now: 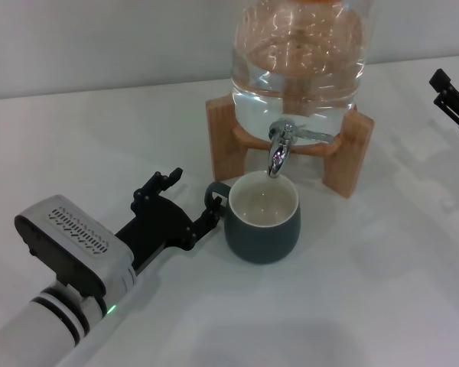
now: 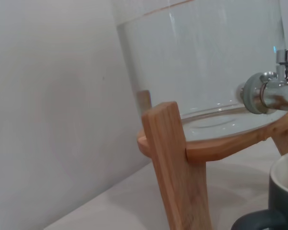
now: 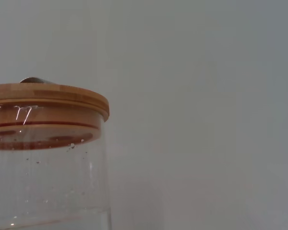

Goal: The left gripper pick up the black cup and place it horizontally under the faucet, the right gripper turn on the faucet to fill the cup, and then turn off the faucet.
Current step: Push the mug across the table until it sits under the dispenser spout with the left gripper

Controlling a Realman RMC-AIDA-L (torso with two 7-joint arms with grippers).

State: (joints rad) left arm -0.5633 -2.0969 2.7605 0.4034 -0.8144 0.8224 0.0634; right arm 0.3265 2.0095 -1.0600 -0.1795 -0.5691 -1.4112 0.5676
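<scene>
The black cup (image 1: 263, 222) stands upright on the white table, its cream inside open upward, right under the spout of the chrome faucet (image 1: 279, 149). The faucet's thin lever (image 1: 315, 136) points sideways. No water stream shows. My left gripper (image 1: 185, 197) is open beside the cup, with one finger close by the cup's loop handle (image 1: 215, 191). The left wrist view shows the faucet (image 2: 271, 88) and the cup's rim and handle (image 2: 283, 191). My right gripper (image 1: 453, 98) hovers at the far right edge, away from the faucet, its two dark tips apart.
A big clear water jug (image 1: 298, 69) rests on a tan wooden stand (image 1: 344, 153) behind the cup. The right wrist view shows the jug's wooden lid (image 3: 48, 98) against a plain wall. The white table (image 1: 382, 290) stretches to the front and right.
</scene>
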